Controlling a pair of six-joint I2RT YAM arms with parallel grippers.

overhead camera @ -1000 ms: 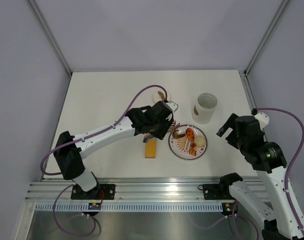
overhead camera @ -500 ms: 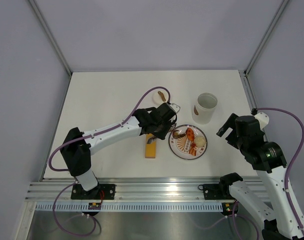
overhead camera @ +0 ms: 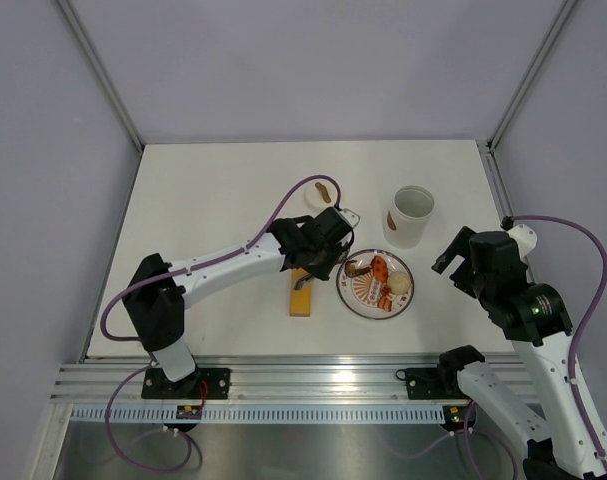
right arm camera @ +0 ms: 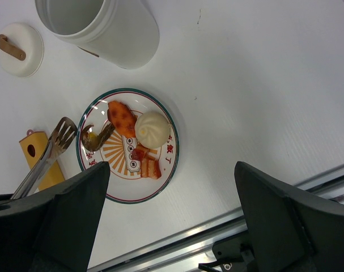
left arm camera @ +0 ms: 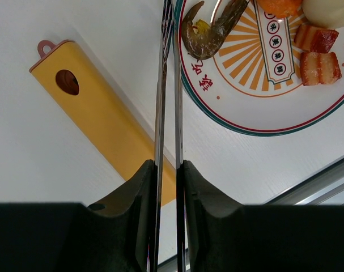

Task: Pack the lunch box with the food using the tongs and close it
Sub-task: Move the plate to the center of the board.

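My left gripper [left arm camera: 167,167] is shut on the tongs [left arm camera: 167,85], one jaw pressing each thin grey arm, and the two arms stand almost together. The tongs' head [right arm camera: 58,139] reaches the left rim of the patterned plate [left arm camera: 245,96], beside a brown shrimp-like piece [left arm camera: 208,31]. Also on the plate are an orange-red piece [right arm camera: 122,119], a pale bun [right arm camera: 153,127] and brown meat cubes [left arm camera: 320,65]. The lunch box [overhead camera: 411,215], a tall white tub, stands upright and uncovered behind the plate. My right gripper [right arm camera: 172,167] hangs open and holds nothing, right of the plate.
A flat orange bar [left arm camera: 103,113] lies on the table under the tongs, left of the plate. A round white lid with a brown handle [right arm camera: 16,48] lies left of the tub. The metal rail [overhead camera: 313,380] runs along the near table edge.
The left arm has shifted a little toward the plate, and its jaws have squeezed the tongs' arms closer together. The right arm has not moved.
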